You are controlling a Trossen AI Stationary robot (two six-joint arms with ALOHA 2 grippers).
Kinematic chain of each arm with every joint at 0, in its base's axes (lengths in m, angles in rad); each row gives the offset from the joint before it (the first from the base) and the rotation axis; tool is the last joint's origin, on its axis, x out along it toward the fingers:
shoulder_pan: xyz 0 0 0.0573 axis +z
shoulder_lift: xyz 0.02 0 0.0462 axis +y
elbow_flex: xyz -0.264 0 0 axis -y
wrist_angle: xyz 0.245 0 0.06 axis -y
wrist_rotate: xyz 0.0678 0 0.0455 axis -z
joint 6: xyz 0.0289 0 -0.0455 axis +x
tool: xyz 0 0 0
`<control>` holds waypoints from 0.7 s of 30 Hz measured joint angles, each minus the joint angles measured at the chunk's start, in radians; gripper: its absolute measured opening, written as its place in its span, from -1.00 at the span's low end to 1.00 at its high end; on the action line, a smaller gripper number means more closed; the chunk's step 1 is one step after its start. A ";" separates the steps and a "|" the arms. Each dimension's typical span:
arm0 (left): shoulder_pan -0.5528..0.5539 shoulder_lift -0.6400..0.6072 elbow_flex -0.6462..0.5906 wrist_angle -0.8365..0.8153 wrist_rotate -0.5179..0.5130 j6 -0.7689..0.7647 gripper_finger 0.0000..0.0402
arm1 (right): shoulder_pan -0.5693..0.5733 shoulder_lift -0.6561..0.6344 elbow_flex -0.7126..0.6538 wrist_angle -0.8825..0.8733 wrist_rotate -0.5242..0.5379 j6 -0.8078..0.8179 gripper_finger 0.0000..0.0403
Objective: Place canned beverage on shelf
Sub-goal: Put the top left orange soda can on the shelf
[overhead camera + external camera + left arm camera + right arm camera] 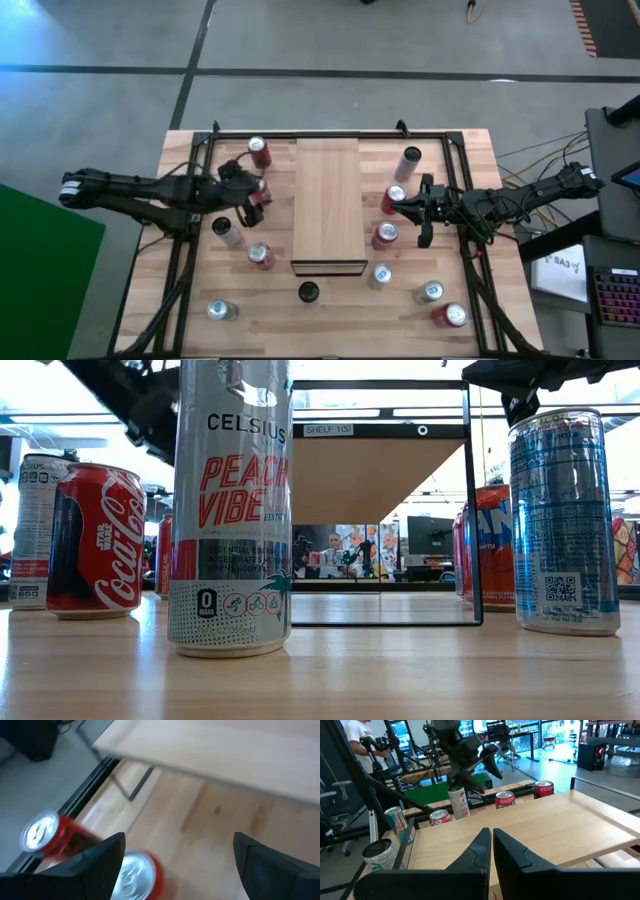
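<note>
Zero cans on shelf (pixel 326 200): my step is reaching.
left gripper (pixel 254 203): fingers wide, empty.
next: close on red can (pixel 262 188).

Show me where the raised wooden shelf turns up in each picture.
High view: shelf, table's centre, lengthwise.
Low view: end-on, framed, behind the tall can.
Left wrist view: pale board ahead.
Right wrist view: broad board ahead.
Shared landmark: red cans beside it.
</note>
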 joint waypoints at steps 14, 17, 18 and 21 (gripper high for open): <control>0.123 -0.124 -0.228 0.211 -0.011 0.032 0.65 | 0.000 0.000 0.000 -0.004 0.000 -0.031 -0.95; 0.141 -0.126 -0.255 0.255 -0.004 0.039 0.65 | 0.000 0.000 0.000 -0.006 0.000 -0.031 -0.95; 0.142 -0.127 -0.265 0.265 0.000 0.040 0.65 | 0.000 0.000 0.000 -0.007 0.000 -0.031 -0.95; 0.142 -0.123 -0.282 0.282 0.016 0.036 0.65 | 0.000 0.000 0.000 -0.010 0.000 -0.045 -0.95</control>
